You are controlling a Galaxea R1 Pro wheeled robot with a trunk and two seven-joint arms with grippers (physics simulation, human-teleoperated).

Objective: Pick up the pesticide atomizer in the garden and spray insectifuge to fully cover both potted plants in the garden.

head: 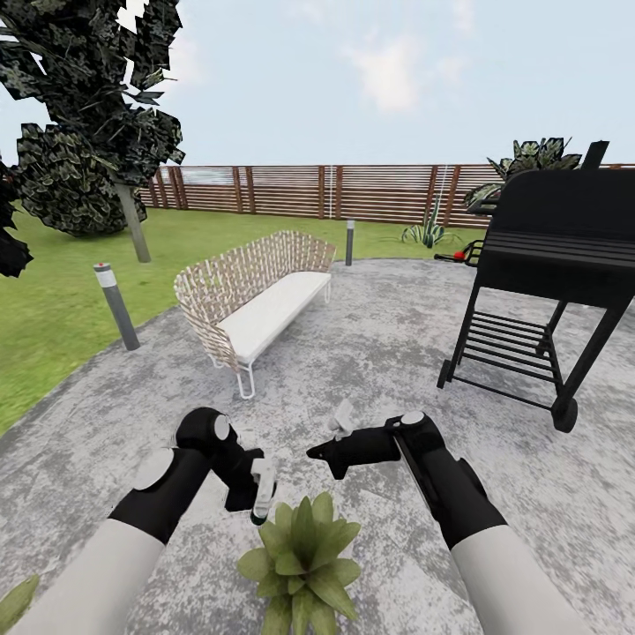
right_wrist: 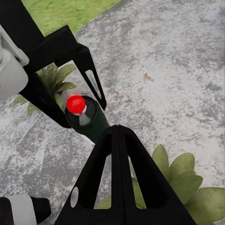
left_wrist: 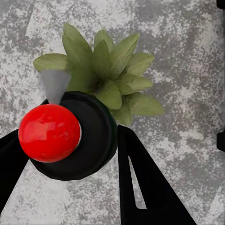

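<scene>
Grey speckled paving [head: 370, 353] spreads under a pale sky, with lawn [head: 53, 309] along its left edge, a wooden fence [head: 291, 190] behind, a woven white bench [head: 256, 295] and a black grill [head: 547, 265] toward its right side. Both arms reach forward and down from the head camera, white forearms ending in black wrists bent inward toward each other. At the near edge of the paving, the left gripper [head: 256, 489] hangs just above one potted plant [head: 304, 551], a low rosette of broad pointed green leaves. Its left wrist camera looks down past two black fingers [left_wrist: 150, 183] set on either side of the pesticide atomizer [left_wrist: 70, 136], which they clamp; seen end-on, it shows a dark round body and a glossy red cap, with a pale grey cone at its upper rim over the leaves [left_wrist: 105, 70]. The right wrist camera shows what the others do not: the left gripper [right_wrist: 75, 93] from outside, its fingers around the dark green sprayer [right_wrist: 84, 117], and two rosettes, one potted plant [right_wrist: 51, 82] behind that gripper and another [right_wrist: 180, 180] close below. The right gripper [head: 339, 428] points toward the left one, carrying nothing; its fingers [right_wrist: 119, 183] meet at a point, closed.
</scene>
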